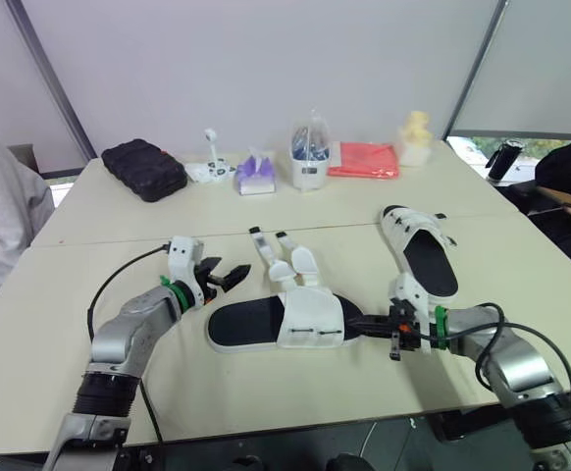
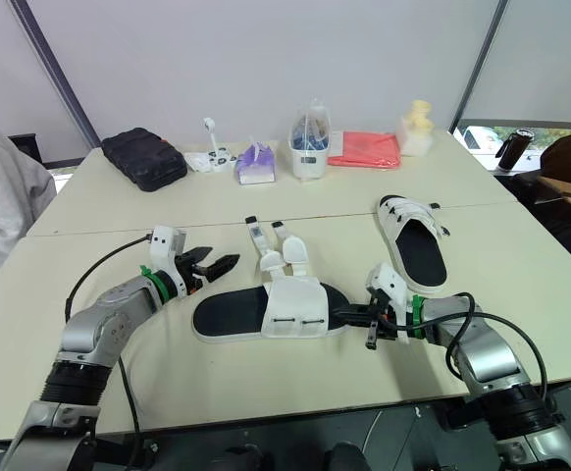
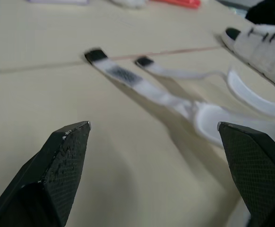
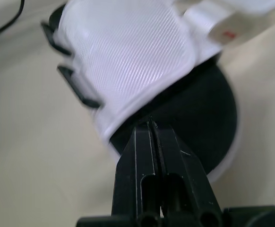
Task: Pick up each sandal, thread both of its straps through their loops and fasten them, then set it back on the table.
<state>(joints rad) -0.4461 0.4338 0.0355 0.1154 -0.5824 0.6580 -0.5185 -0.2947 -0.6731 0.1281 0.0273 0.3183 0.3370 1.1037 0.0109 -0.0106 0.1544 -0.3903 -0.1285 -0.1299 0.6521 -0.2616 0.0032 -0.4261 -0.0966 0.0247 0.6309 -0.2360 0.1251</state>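
Near sandal: lies flat on the worktop straight in front of me. It runs crosswise, black footbed up, with the white upper over its toe half.
Straps: both are undone. They trail away from me across the worktop, and neither passes through a loop.
My right hand: the fingers are pressed together. Their tips touch the sandal's toe end, where the white upper meets the black footbed. I cannot tell whether a thin edge is nipped between them.
My left hand: the fingers are spread wide and hold nothing. It hovers low just beyond the sandal's heel half, aimed at the loose straps but apart from them.
Why so, as I judge: the right hand steadies the shoe while the left, already open, lines up on the nearer strap.
Second sandal: lies to my right, farther back and well apart from my left hand. Straps cross its upper, but I cannot tell whether they are fastened.
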